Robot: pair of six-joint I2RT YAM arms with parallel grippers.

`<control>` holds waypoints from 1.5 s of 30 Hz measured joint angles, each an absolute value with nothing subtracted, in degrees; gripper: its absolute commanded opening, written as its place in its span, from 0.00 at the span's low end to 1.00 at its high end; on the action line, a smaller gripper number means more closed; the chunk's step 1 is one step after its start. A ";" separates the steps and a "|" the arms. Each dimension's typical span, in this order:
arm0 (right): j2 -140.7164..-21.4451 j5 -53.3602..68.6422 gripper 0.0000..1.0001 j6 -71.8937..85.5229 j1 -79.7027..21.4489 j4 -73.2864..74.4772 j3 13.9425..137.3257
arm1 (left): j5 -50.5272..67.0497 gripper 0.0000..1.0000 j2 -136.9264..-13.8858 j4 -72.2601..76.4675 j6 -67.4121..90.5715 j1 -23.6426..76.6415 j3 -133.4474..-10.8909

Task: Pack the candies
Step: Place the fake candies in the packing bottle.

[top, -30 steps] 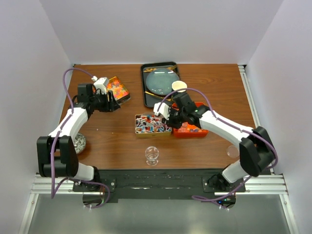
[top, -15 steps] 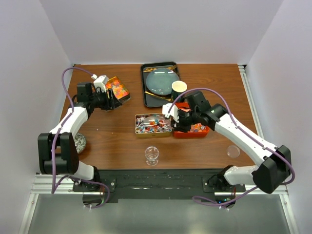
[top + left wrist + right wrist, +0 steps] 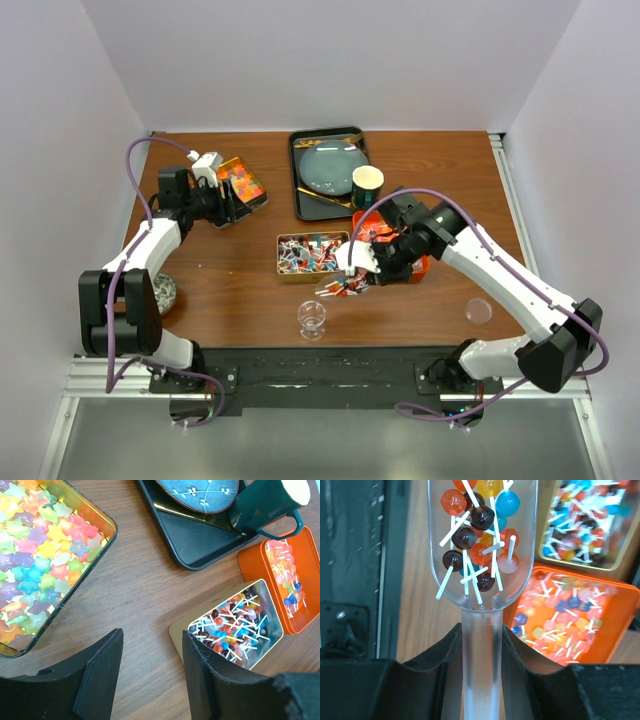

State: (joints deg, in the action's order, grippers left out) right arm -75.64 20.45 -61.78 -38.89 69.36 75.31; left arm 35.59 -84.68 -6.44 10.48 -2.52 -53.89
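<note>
Over wood-grain tabletop (image 3: pixel 240 288), near the stemmed glass (image 3: pixel 312 317): right gripper (image 3: pixel 481 642), jaws clamped on the narrow handle of a clear plastic scoop (image 3: pixel 482 587). The rounded scoop bowl holds candies (image 3: pixel 472 537), glossy balls on thin white sticks in red, dark brown, orange and blue. More of them lie in the rectangular gold tin (image 3: pixel 270 609) and the orange tin (image 3: pixel 250 562). Left gripper (image 3: pixel 150 652): matte black jaws partly open, holding nothing, beside a metal-walled tin (image 3: pixel 112 530) of translucent star-shaped sweets (image 3: pixel 40 555).
</note>
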 measured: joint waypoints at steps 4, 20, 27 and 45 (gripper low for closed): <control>-76.31 17.91 0.00 -62.02 -41.58 72.20 76.14 | 35.57 0.55 -84.66 -6.42 10.55 -2.52 -53.82; -81.56 6.22 0.00 -61.17 -50.15 75.31 82.19 | 35.33 0.55 -81.91 -5.13 11.70 -2.52 -50.30; -83.99 2.02 0.00 -60.64 -53.01 76.53 84.93 | 35.11 0.55 -79.35 -4.78 12.03 -2.52 -49.36; -85.17 -6.13 0.00 -59.81 -58.76 76.69 85.60 | 34.06 0.55 -73.36 -4.84 12.03 -2.52 -46.04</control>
